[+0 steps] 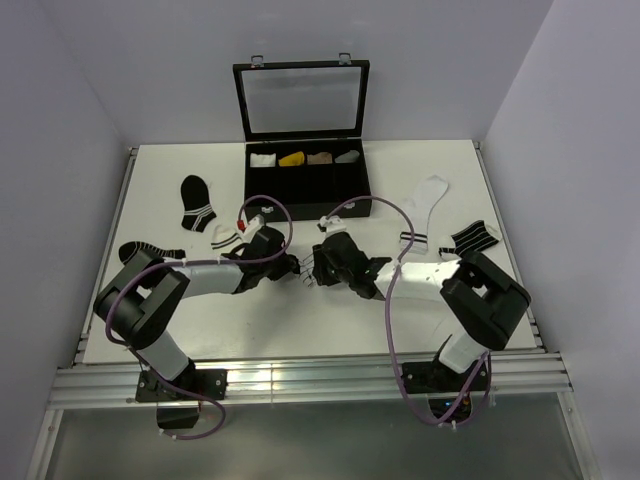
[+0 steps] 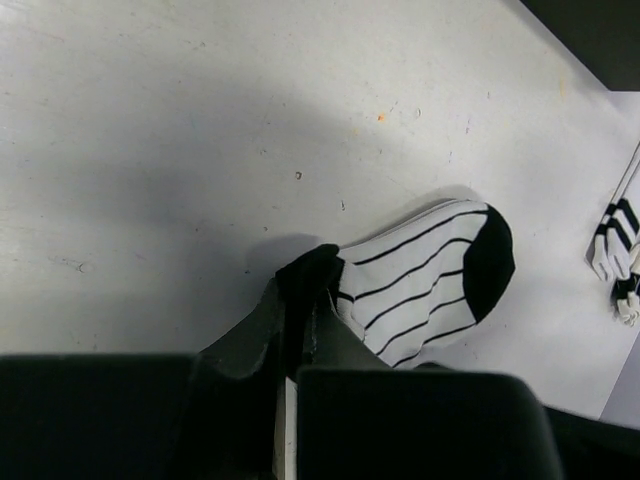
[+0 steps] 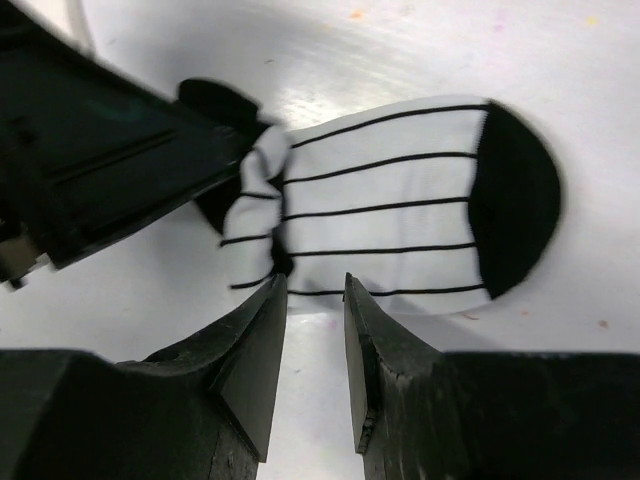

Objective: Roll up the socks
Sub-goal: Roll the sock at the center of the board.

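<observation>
The white sock with thin black lines and a black toe (image 2: 430,285) lies flat mid-table, and also shows in the right wrist view (image 3: 390,210). My left gripper (image 2: 305,285) is shut on its black cuff end, which is bunched there. In the top view the left gripper (image 1: 297,266) and right gripper (image 1: 315,272) meet tip to tip and hide most of the sock. My right gripper (image 3: 315,285) is open and empty, its tips at the sock's near edge. The small white sock with a black-banded cuff (image 1: 225,238) lies behind the left arm.
A black compartment box (image 1: 305,185) with its lid open stands at the back, with rolled socks in its rear cells. Black striped socks lie at the left (image 1: 197,203), (image 1: 140,250) and right (image 1: 472,238). A long white sock (image 1: 425,205) lies at the right.
</observation>
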`<action>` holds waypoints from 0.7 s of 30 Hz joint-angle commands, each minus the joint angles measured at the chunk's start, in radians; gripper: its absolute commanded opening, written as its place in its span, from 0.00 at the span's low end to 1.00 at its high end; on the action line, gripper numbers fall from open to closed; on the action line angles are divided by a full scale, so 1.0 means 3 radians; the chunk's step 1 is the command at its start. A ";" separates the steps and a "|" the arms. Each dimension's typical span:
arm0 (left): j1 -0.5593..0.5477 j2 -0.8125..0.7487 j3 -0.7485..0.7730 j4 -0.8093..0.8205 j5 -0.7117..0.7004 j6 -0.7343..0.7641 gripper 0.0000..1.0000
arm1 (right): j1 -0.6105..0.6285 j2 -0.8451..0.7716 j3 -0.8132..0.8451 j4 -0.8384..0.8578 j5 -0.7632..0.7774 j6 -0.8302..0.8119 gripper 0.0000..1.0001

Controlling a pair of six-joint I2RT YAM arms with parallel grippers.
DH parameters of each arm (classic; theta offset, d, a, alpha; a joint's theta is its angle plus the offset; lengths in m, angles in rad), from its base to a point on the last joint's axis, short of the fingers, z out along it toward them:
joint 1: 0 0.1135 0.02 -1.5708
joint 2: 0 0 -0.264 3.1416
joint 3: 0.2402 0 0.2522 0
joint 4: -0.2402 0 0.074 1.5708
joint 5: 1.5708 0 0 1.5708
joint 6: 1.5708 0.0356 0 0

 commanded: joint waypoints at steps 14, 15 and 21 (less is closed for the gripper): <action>-0.0094 -0.0168 -0.0147 -0.0261 -0.0088 0.0408 0.00 | -0.0681 0.0689 0.0628 -0.0252 -0.0271 0.0084 0.37; -0.0105 -0.0174 -0.0147 -0.0266 -0.0088 0.0434 0.00 | -0.0691 0.0715 0.0669 -0.0272 -0.0281 0.0069 0.37; -0.0151 -0.0189 -0.0162 -0.0241 -0.0078 0.0490 0.00 | -0.0696 0.0838 0.0879 -0.0380 -0.0383 -0.0008 0.37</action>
